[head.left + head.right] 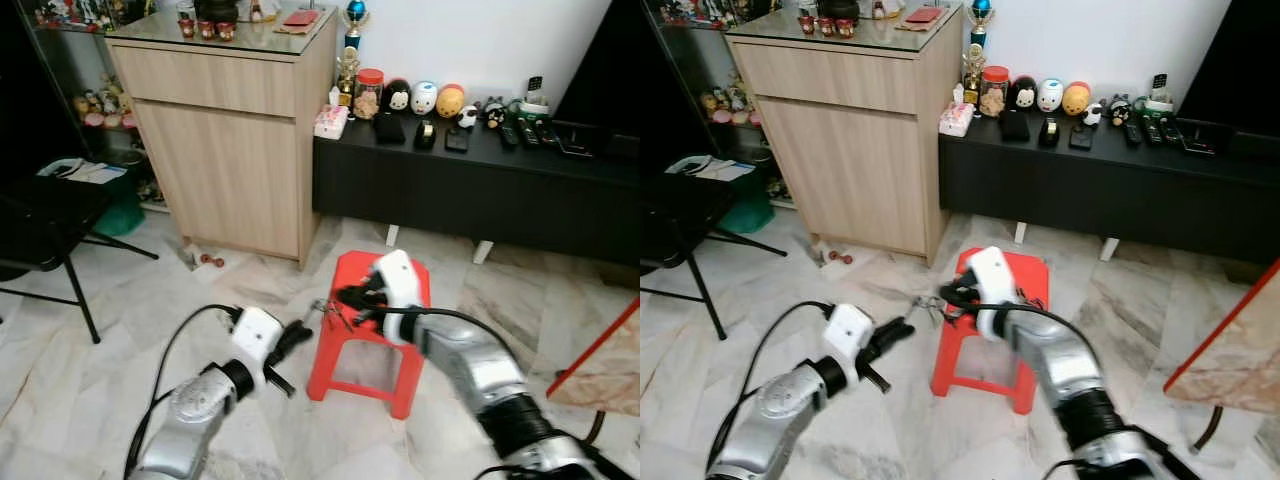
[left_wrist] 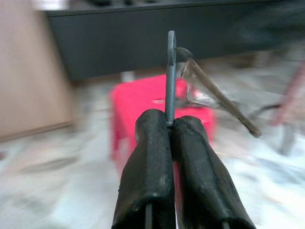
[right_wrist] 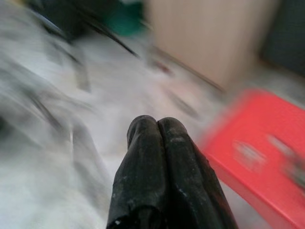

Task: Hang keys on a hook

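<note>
Your keys (image 2: 190,78) sit pinched in the left gripper (image 2: 170,125): its two black fingers are clamped together on a flat grey key blade that stands upright, with a ring and another key splaying off to one side. From the head cameras, that gripper (image 1: 298,332) hovers low over the floor, just beside the left edge of the one red plastic stool (image 1: 385,345), with the bunch dangling at its tip near the stool's corner. Your right gripper (image 1: 350,297) hangs over the stool's seat, its two fingers (image 3: 157,157) pressed flat against each other with nothing between them.

The floor (image 1: 120,330) is pale marbled tile, open to the left of the stool and in front of it. Behind stands one light wooden cabinet (image 1: 230,140), and next to it one long, low black console (image 1: 470,185) against the white wall, lined with small figurines and remotes. A black folding chair (image 1: 45,235) stands at far left.
</note>
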Controlling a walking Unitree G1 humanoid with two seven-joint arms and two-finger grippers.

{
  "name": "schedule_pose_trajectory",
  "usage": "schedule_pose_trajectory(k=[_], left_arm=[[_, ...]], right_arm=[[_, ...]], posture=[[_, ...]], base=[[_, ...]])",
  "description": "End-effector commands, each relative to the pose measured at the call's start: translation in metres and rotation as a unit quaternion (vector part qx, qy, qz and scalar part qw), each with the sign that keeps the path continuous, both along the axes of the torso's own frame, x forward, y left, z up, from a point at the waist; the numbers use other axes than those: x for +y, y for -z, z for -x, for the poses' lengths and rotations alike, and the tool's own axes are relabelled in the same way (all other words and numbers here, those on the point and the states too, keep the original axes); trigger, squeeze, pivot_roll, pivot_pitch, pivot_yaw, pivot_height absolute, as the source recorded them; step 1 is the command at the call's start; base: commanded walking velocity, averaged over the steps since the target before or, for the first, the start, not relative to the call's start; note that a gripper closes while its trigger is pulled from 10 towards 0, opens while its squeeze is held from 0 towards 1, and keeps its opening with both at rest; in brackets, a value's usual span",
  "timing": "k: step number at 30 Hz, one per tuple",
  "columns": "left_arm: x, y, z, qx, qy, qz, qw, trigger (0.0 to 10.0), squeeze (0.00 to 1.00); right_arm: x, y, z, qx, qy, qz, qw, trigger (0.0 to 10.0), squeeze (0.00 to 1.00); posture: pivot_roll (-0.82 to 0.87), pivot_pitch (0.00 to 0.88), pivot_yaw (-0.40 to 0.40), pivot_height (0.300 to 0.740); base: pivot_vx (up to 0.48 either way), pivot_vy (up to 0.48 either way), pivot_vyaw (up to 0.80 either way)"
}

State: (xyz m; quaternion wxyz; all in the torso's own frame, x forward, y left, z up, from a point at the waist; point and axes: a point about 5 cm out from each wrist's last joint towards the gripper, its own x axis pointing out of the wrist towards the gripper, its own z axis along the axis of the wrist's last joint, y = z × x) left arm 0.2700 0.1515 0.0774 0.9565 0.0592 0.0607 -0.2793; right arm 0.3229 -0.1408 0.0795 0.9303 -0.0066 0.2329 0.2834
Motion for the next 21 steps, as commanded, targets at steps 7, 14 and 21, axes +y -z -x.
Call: schedule_pose_trajectory(k=[7, 14, 21], left_arm=[[0.0, -0.01, -0.003, -0.019, -0.006, 0.007, 1.0, 0.0, 0.0], [0.002, -0.006, 0.0, -0.009, -0.001, -0.009, 1.0, 0.0, 0.0], [0.003, 0.005, 0.012, 0.024, 0.031, -0.04, 0.998, 0.0, 0.0]], right_arm=[[0.001, -0.007, -0.005, -0.011, 0.005, -0.002, 1.0, 10.0, 0.0], [-0.008, -0.007, -0.011, -0.016, 0.041, 0.005, 0.999, 10.0, 0.0], [-0.014, 0.001, -0.01, -0.002, 0.053, 0.021, 0.998, 10.0, 0.0]], posture=[[0.0, 0.0, -0.07, 0.74], [0.0, 0.0, -0.069, 0.74], [0.01, 0.0, -0.067, 0.74]], base=[[0.0, 0.0, 0.0], [0.0, 0.0, 0.0], [0.0, 0.0, 0.0]])
